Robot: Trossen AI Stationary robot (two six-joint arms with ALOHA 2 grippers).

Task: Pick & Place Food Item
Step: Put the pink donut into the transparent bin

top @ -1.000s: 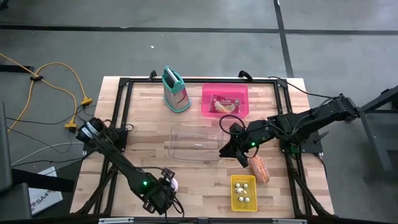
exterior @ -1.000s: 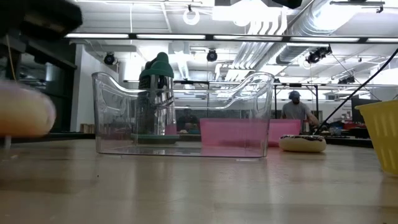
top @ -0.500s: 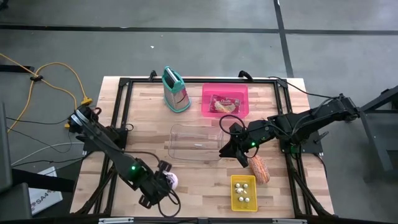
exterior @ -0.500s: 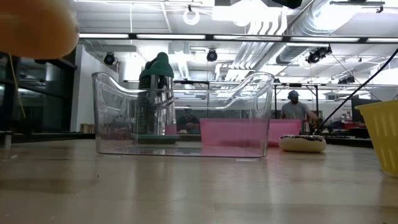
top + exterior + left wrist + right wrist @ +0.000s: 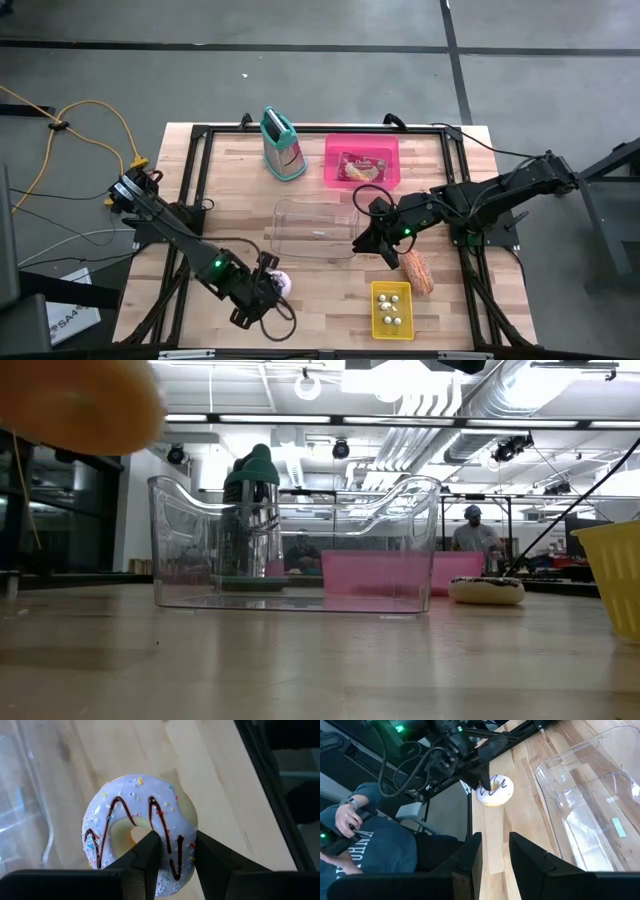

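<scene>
From above, the left gripper point(image 5: 268, 287) clamps a lilac-iced doughnut with chocolate drizzle point(image 5: 281, 283), half hidden, near the clear plastic tub point(image 5: 315, 230). The low view cuts the lifted doughnut point(image 5: 80, 405) off at the frame's corner. The left wrist view shows fingers point(image 5: 150, 857) pinching its ring. The right gripper point(image 5: 492, 851) hovers empty, fingers slightly apart.

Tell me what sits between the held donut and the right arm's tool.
In the high view, the clear bin lies between the donut in the left tool and the right tool.
</scene>
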